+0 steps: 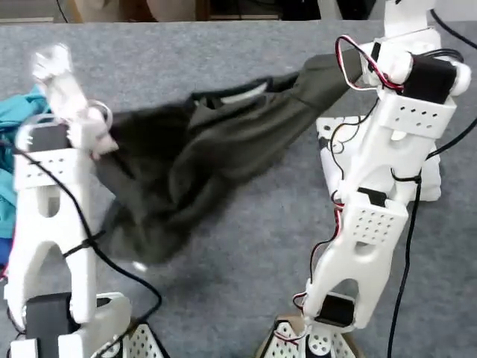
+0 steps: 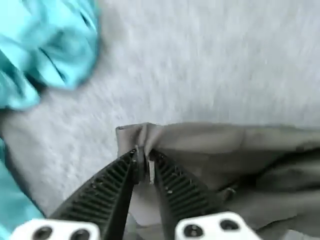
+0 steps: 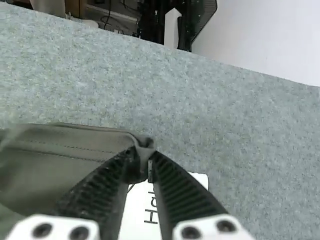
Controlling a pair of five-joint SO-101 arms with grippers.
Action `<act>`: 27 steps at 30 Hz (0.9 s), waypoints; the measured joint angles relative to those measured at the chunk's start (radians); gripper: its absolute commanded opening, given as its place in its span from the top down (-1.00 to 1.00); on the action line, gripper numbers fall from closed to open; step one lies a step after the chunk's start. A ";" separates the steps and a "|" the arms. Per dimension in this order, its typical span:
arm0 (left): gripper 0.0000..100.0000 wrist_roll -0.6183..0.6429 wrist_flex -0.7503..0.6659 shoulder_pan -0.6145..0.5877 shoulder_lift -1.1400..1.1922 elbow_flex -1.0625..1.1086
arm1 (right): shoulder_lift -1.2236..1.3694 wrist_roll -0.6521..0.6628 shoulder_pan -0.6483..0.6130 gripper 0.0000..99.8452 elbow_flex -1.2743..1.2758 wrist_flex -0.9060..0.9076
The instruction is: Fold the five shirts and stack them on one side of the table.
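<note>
Left fingers and right fingers each pinch only a thin edge of dark shirt, stretched between them. More tension likely slips it free.

Grey felt tabletop — white wall behind, dark chair & wood furn. at far edge.

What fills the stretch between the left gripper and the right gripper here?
The dark olive shirt spans it, as the high view shows. The left gripper pinches one end of it and the right gripper pinches the opposite end.
</note>
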 measured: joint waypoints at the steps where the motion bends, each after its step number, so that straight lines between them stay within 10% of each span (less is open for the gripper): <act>1: 0.96 0.000 0.031 -0.005 0.000 -0.063 | 0.000 0.000 -0.002 1.00 0.000 0.000; 6: 0.92 -0.003 0.092 0.008 -0.002 -0.279 | -0.044 0.000 -0.002 1.00 0.000 0.000; 12: 0.41 0.026 0.094 0.060 0.034 -0.282 | -0.084 0.000 -0.014 1.00 0.000 0.000; 27: 0.46 0.221 0.167 0.296 0.192 -0.097 | -0.084 0.000 -0.040 1.00 0.009 0.000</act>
